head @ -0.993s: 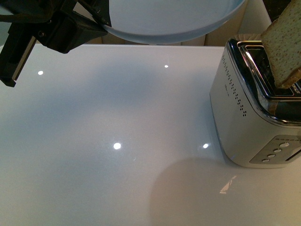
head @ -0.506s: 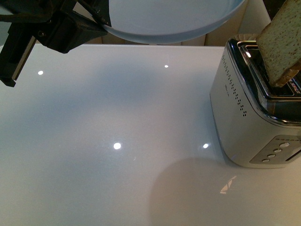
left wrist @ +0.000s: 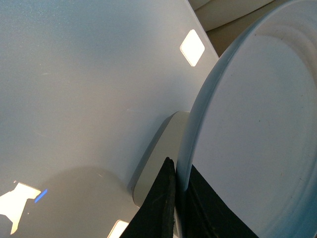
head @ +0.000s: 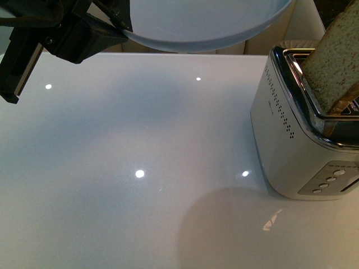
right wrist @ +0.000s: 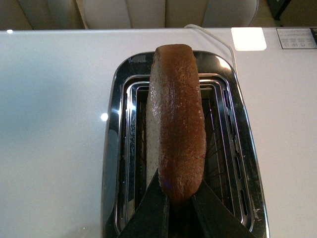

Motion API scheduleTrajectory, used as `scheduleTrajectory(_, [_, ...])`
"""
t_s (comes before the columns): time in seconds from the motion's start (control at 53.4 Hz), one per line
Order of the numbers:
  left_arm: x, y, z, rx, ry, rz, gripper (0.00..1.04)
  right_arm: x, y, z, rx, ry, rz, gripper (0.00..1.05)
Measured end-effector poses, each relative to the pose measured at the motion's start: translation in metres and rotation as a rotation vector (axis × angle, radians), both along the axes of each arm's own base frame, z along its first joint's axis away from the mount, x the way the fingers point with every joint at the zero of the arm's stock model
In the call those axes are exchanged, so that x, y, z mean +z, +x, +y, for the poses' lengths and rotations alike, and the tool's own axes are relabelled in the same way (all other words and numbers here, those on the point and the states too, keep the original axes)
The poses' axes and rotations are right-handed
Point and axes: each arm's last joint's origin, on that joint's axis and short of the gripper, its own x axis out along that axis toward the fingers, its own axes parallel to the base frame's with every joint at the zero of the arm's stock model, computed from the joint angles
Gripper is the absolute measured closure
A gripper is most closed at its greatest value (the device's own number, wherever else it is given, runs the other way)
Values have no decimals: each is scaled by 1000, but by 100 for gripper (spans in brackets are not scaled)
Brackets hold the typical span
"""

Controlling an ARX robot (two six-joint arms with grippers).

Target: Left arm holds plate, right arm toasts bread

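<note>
I see the white glossy worktop [head: 140, 140] filling most of the front view, with ceiling lights mirrored in it as bright spots. At its right side stands the silver toaster [head: 280, 129], with a row of round buttons on its near end and its chrome-rimmed slot facing up. A white cord [right wrist: 208, 32] runs from behind it.

The pale blue plate [head: 207, 22] hangs above the far edge of the worktop, well apart from the toaster, and casts a soft shadow on the surface below. The black left arm [head: 61, 39] reaches in from the far left. In the left wrist view its end effector [left wrist: 181, 198] is clamped on the plate's rim, one finger on each face.

The bread [head: 336, 61] is over the toaster, leaning up and to the right, with its lower end down at the slot. I cannot tell how deep it sits. From the right wrist camera I look along its brown crust [right wrist: 176, 134], lined up lengthwise with the slot. The right end effector [right wrist: 178, 203] has its two dark fingers [right wrist: 148, 213] closed on the end of the slice nearest that camera.
</note>
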Motion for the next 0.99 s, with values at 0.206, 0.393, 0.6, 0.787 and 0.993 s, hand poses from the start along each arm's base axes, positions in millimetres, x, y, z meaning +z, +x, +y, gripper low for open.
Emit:
scheduleTrajectory(0.206, [0,0,0,0,0,0,102,-8,5,1,8,-3,37,102])
scheduleTrajectory(0.393, [0,0,0,0,0,0,102,-19,9,2,20,-8,74,102])
scheduleTrajectory(0.6, [0,0,0,0,0,0,102,-30,12,3,35,-23,100,102])
scheduleTrajectory(0.787, [0,0,0,0,0,0,102,-34,11,3,48,-15,109,83])
scheduleTrajectory(0.993, [0,0,0,0,0,0,102,-40,8,2,51,-15,127,56])
